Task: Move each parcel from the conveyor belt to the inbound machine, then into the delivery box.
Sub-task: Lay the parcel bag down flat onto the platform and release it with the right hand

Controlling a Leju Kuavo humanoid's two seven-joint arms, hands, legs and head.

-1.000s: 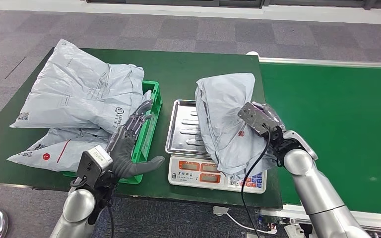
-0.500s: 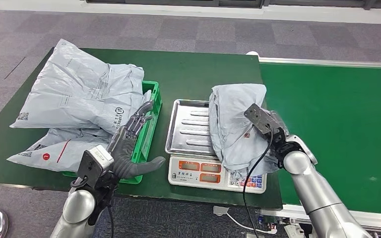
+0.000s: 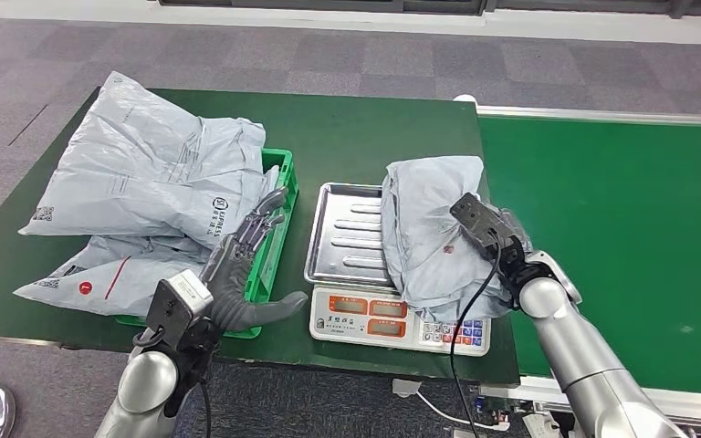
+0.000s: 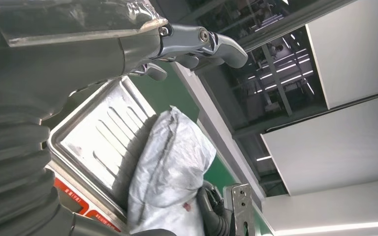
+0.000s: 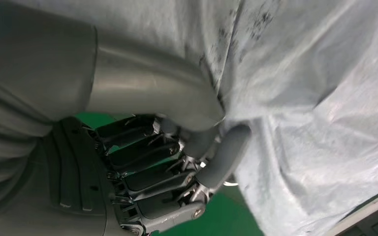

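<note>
One grey parcel [image 3: 429,233] is held by the right hand [image 3: 502,239] over the right part of the weighing scale [image 3: 392,315], in the middle of the head view. The fingers [image 5: 152,172] of this hand are seen in the right wrist view clamped on a fold of the parcel's grey film, with the thumb pressed on the other side. The lower end of the parcel is laid on the scale's steel tray [image 3: 347,239] and reaches over the keypad at the lower right corner of the scale. Compared with the frame of half a second ago, the parcel is found slightly lower and a little more to the left, and its top is more flattened; compared with one second ago, it is shifted to the right, so more of the tray is uncovered.

The left hand [image 3: 242,265] is kept at the lower left of the frame, over the right edge of the green crate [image 3: 278,239], almost at the same place as before. Its fingers [image 3: 260,219] are stretched and apart, and nothing is held by them.

Several other grey parcels [image 3: 146,178] are piled in the upper left of the frame, on and beside the crate, on the dark green desk [image 3: 356,137]. The green conveyor belt [image 3: 621,228] is seen on the right side.
</note>
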